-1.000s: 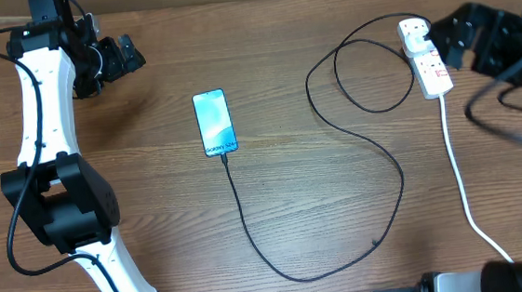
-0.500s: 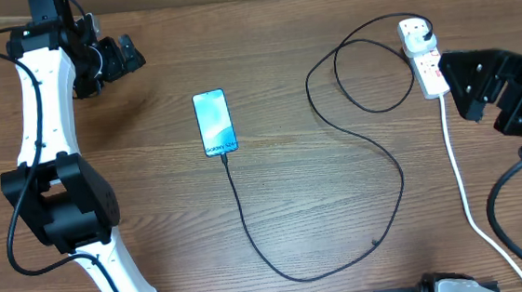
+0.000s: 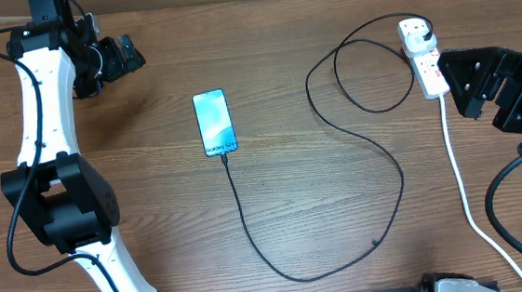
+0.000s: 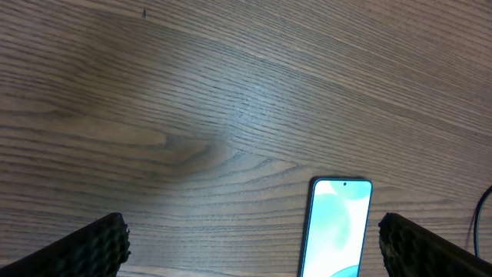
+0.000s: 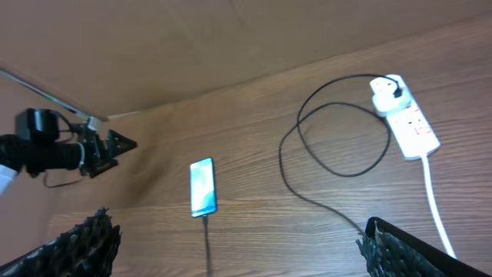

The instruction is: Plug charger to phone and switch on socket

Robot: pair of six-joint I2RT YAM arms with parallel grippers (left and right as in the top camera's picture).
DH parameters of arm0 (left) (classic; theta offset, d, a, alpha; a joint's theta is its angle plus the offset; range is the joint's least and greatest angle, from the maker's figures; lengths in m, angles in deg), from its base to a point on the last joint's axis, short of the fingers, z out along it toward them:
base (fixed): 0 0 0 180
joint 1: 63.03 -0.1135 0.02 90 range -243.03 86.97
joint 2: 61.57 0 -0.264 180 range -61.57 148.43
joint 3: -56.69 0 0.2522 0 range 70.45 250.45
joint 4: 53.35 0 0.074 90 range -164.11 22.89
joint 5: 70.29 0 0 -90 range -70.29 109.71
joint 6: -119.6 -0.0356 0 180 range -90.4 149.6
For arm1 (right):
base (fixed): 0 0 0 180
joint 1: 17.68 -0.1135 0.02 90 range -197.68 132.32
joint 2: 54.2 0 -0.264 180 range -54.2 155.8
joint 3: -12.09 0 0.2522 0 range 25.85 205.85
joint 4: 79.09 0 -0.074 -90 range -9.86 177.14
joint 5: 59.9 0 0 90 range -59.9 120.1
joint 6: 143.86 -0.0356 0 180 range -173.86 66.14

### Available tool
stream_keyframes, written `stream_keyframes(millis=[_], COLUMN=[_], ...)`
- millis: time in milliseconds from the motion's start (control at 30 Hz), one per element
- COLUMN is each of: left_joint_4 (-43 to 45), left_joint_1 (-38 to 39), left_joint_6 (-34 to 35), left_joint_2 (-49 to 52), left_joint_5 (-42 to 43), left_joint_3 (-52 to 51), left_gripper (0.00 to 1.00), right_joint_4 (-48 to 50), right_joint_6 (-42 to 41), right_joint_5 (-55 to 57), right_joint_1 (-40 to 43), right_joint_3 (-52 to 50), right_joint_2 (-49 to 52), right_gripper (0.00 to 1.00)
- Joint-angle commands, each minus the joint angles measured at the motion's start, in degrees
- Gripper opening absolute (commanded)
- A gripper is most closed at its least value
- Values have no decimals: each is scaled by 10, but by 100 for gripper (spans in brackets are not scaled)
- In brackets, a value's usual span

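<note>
Nearest the robot, the charger (image 3: 402, 180) lies as a thin black cable, looping wide over the wooden table (image 3: 155, 220), near and right of the phone (image 3: 214, 123). It looks light and limp. The stiffer end by the connector is probably the best place to pinch it. Its tip meets the phone's near short edge, but whether it is fully seated cannot be told. The phone lies flat, screen up. It is likely smooth and slippery, and best gripped by its long edges.

Well right of the phone and slightly farther, the white socket (image 3: 427, 63) holds the white plug (image 3: 431, 30) in its far outlet. The other outlet looks empty. The socket seems light and may slide when pressed. The right gripper (image 3: 461, 84) hovers high above the table, fingers apart. Far left of the phone, the left gripper (image 3: 128, 56) hangs spread and empty.
</note>
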Motion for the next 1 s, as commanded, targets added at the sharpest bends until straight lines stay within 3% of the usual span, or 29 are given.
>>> stream_keyframes(millis=[0,100,200,300,533,800,967], left_joint_4=[0,0,0,0,0,0,0], left_joint_1=[5,5,5,5,5,5,5], left_joint_6=[0,0,0,0,0,0,0], left_joint_2=[-3,-3,-3,-3,-3,-3,-3], left_joint_5=[-3,-3,-3,-3,-3,-3,-3], left_joint_3=[7,7,7,7,7,7,7], left_gripper=[100,100,100,100,100,100,100], right_joint_4=[1,33,131,329,611,917,976], right_joint_6=[47,56,56,69,123,133,133], right_joint_5=[27,59,65,64,63,60,90], right_joint_1=[-3,-4,-5,-5,-5,-34,-67], right_joint_3=[3,-19,-97,-330,-734,-1133,-1257], right_joint_2=[2,-14,-68,-202,-425,-640,-720], right_gripper=[100,100,100,100,100,100,100])
